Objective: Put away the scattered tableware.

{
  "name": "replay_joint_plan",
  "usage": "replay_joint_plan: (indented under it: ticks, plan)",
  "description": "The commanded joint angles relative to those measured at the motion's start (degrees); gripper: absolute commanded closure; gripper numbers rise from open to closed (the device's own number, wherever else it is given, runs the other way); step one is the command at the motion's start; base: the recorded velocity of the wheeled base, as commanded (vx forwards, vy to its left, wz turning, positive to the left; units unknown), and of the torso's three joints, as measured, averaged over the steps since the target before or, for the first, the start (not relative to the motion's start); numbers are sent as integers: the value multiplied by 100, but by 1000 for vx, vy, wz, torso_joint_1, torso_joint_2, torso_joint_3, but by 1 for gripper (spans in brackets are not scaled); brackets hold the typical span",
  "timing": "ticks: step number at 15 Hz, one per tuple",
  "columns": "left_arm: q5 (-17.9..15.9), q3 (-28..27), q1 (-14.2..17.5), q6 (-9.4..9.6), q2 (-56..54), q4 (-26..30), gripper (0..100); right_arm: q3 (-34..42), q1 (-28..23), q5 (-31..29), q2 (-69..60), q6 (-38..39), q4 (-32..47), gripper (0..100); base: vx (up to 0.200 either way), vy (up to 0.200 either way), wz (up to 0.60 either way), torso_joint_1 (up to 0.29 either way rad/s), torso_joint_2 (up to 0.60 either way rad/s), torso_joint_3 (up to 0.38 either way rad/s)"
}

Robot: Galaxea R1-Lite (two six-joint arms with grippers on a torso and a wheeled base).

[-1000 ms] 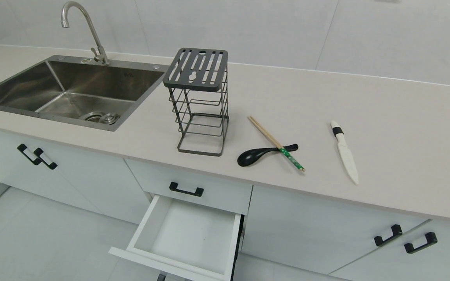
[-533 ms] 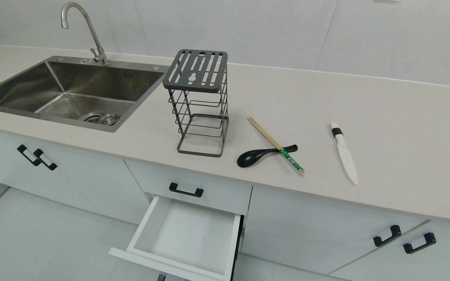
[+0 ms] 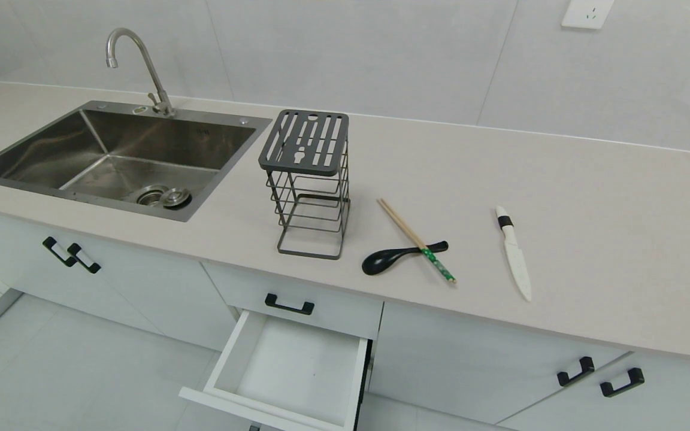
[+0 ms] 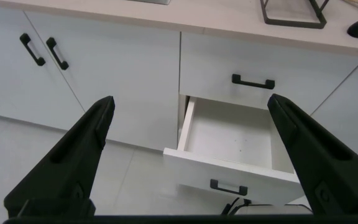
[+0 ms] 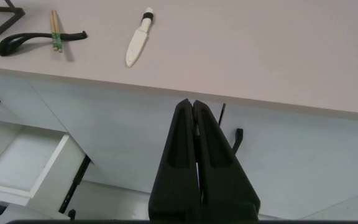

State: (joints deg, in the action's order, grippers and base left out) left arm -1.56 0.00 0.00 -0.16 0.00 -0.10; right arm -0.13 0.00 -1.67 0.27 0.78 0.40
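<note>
Both grippers are held well back from the cabinet fronts and the worktop's front edge.

- Left gripper: fingers spread wide, holding nothing, well back from the open drawer.
- Right gripper: fingers pressed together, holding nothing, in front of the cabinet doors under the knife.

Tableware, all loose on the worktop:
- Black spoon: near the front edge, just right of the rack's base.
- Chopsticks: lying across the spoon's handle and touching it, green ends toward the front edge.
- Knife: white, lying flat, well apart to the right, one end close to the front edge.

Farther back stands the wire rack with a slotted top, empty as far as I can see. The sink is beyond it toward the left end.

Risks, as judged:
1. The drawer juts out, so the left arm could catch its rim on moving in.
2. Lifting the spoon first would tip the chopsticks off its handle, and they could roll over the front edge.
3. The chopsticks are thin and lie almost flat. A pinch may take only one, or skid both.
4. The knife is smooth and flat, so a nudge instead of a grip could push it off the edge.
5. The rack looks light. A tilted entry into a slot could tip it or shove it toward the sink.
6. The right gripper must open before any grasp.
</note>
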Motion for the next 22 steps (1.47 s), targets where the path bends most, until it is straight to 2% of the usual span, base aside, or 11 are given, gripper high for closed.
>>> replay_joint_plan:
  ticks: [1,3,4,7,8,9,10,11,12,15,22]
  plan:
    - [-2,0,0,-2,9,1,0,5,0,0,8,1,4,100,0,0,0,51,-76,-36]
    - [-2,0,0,-2,9,1,0,5,0,9,8,10,-5,100,0,0,0,0,0,0]
    - [-2,0,0,-2,9,-8,0,5,0,9,8,27,-5,0,0,0,0,0,0,0]
    - [-2,0,0,-11,9,1,0,-4,0,88,0,10,-5,0,0,0,0,0,0,0]
    - [-2,0,0,-2,9,1,0,-154,9,264,8,-8,-286,0,0,0,0,0,0,0]
    - [-2,0,0,-2,9,1,0,-874,26,422,175,-25,-726,0,0,0,0,0,0,0]
    - [-2,0,0,-2,9,1,0,-1393,26,712,571,-43,-717,0,0,0,0,0,0,0]
    - [-2,0,0,-2,9,1,0,-1577,26,914,729,-43,-699,0,0,0,0,0,0,0]
    - [-2,0,0,-2,9,1,0,-1657,26,1318,861,-43,-585,0,0,0,0,0,0,0]
    - [-2,0,0,-2,9,-8,0,-1867,193,2013,1705,-43,-286,0,0,0,0,0,0,0]
    - [-2,0,0,-2,9,1,0,-2658,571,2101,4253,-60,-313,0,0,0,0,0,0,0]
